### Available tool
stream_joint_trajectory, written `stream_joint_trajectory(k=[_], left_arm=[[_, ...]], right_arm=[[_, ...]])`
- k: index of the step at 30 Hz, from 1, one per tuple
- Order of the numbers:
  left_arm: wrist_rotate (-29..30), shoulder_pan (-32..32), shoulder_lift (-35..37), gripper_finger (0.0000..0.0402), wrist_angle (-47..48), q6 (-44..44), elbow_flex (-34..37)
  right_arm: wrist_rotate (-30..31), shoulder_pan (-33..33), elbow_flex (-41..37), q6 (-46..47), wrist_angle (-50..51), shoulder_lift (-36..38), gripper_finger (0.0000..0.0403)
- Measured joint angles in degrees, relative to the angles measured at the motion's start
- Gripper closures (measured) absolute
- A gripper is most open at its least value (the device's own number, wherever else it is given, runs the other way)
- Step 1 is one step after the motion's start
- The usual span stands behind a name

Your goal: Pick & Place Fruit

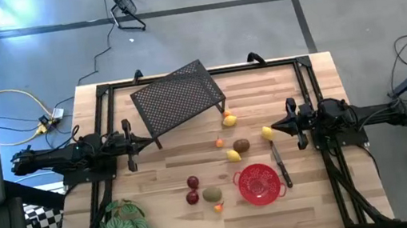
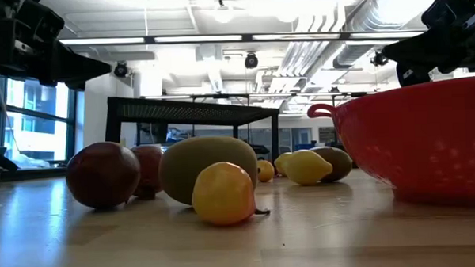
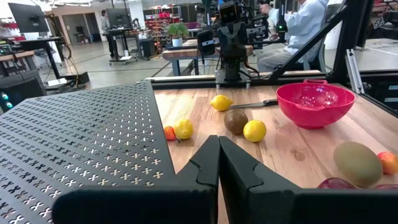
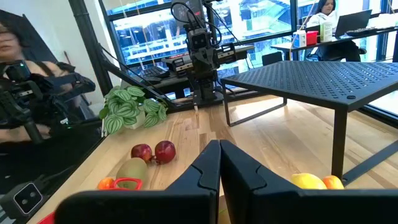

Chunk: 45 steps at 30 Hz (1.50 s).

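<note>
1. Red mesh bowl (image 1: pixel 259 183) serves as the landmark; it sits on the wooden table (image 1: pixel 321 88) toward the front edge, on the right arm's side, and no fruit shows in it yet.
2. Tool state: the left gripper (image 3: pixel 218 163) and the right gripper (image 4: pixel 219 165) both have their fingers pressed together and hold nothing. Each hangs above the table at its own side, well apart from the bowl.
3. Fruit positions relative to the bowl:
   - yellow lemon (image 1: pixel 268 132): behind the bowl, nearest the right gripper.
   - brown oval (image 1: pixel 241 145) and second yellow lemon (image 1: pixel 233 156): just behind the bowl, close together.
   - two dark red balls (image 1: pixel 192 190): well to the bowl's left.
   - olive-green oval (image 1: pixel 212 195): left of the bowl, with a small orange piece (image 1: pixel 218 207) touching or just beside it.
4. Step in hand, as judged: no fruit has been approached. Part the fingers fully before descending, select an isolated piece, and centre the fingers on its short width to stop it rolling.
5. Orientation: the yellow lemon behind the bowl appears to lie with its long axis running roughly front-back and its pointed tip toward the front edge, though it is small in view. Close across that axis, not along it.
6. Avoid the dark utensil (image 1: pixel 280 166) lying just right of the bowl.
</note>
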<state>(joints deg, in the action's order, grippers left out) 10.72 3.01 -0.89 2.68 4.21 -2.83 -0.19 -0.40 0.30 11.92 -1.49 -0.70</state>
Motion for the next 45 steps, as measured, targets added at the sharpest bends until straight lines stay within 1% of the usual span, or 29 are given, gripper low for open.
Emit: stream_joint_trajectory(k=[25, 27, 30, 32, 45], left_arm=[[0.0, 0.0, 0.0, 0.0402, 0.0, 0.0, 0.0], [0.0, 0.0, 0.0, 0.0402, -0.1, 1.6, 0.0], [0.1, 0.0, 0.0, 0.0402, -0.7, 8.0, 0.1], [0.2, 0.0, 0.0, 0.0402, -1.2, 10.3, 0.1], [0.2, 0.0, 0.0, 0.0402, -1.9, 10.6, 0.1]], right_arm=[[0.0, 0.0, 0.0, 0.0, 0.0, 0.0, 0.04], [0.0, 0.0, 0.0, 0.0, 0.0, 0.0, 0.04], [0.0, 0.0, 0.0, 0.0, 0.0, 0.0, 0.04], [0.0, 0.0, 0.0, 0.0, 0.0, 0.0, 0.04], [0.0, 0.0, 0.0, -0.2, 0.0, 0.0, 0.04]])
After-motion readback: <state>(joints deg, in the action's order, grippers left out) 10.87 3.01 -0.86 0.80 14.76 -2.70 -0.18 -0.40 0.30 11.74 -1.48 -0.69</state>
